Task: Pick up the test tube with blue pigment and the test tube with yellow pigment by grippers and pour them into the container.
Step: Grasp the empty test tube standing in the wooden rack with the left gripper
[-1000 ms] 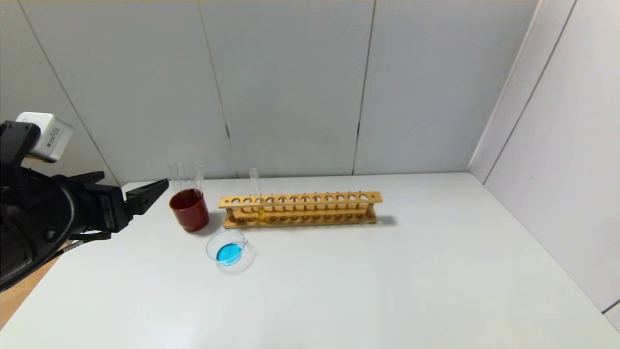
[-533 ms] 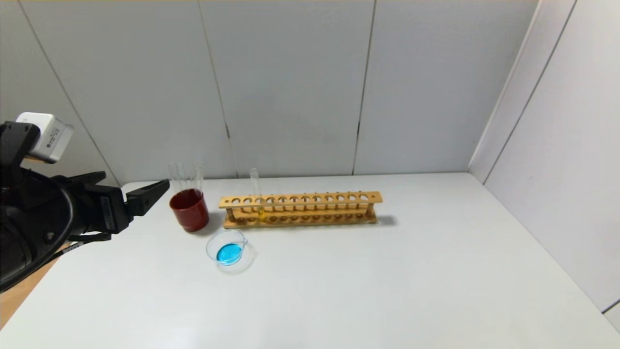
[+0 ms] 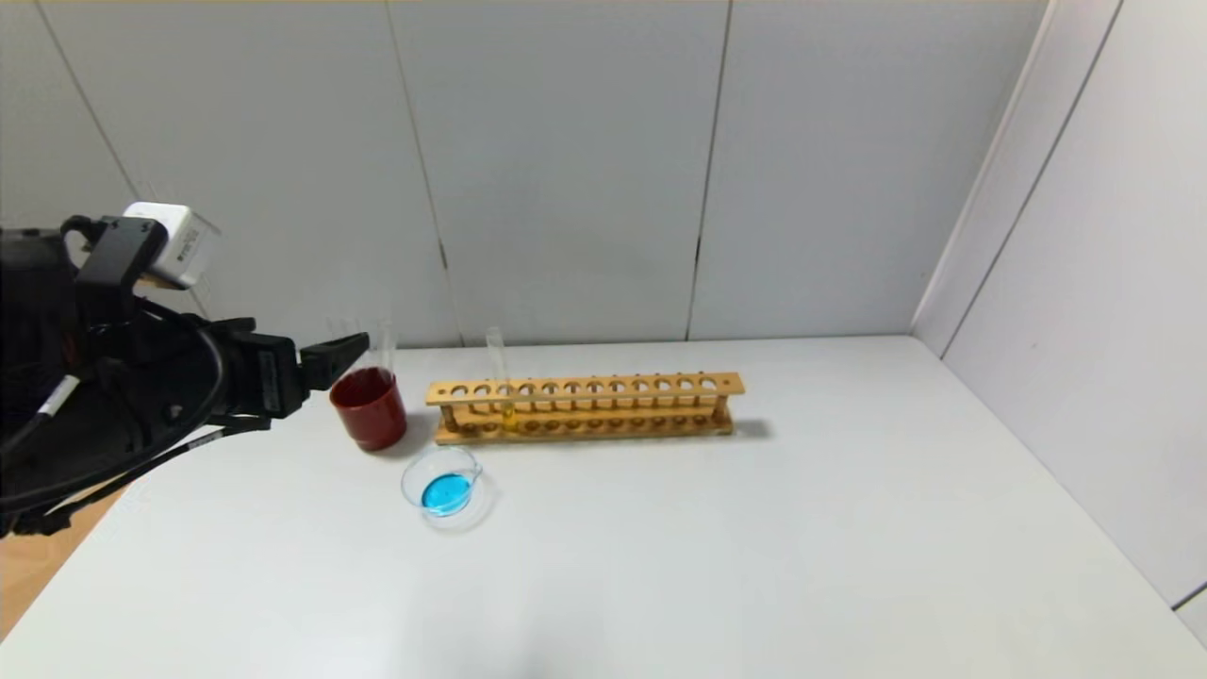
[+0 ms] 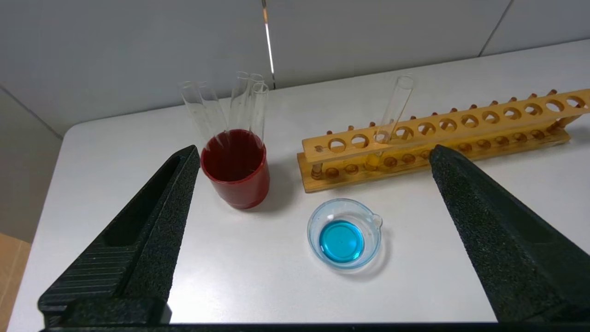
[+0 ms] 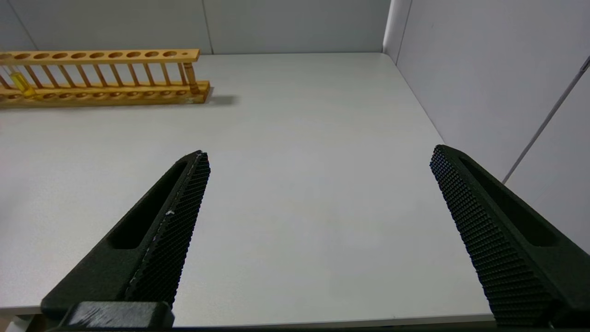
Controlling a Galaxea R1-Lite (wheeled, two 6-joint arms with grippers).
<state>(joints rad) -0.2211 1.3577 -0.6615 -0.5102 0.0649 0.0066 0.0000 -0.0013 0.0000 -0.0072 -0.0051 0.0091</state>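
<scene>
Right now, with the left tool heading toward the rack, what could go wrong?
The open left tool sits close to the red cup holding empty tubes; it might knock them. The test tube with yellow pigment leans in the rack and could be hard to grip. The container already holds blue liquid that could spill.

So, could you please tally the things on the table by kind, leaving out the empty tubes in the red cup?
wooden rack: 1
test tube with yellow pigment: 1
red cup: 1
container: 1
Total: 4
</scene>
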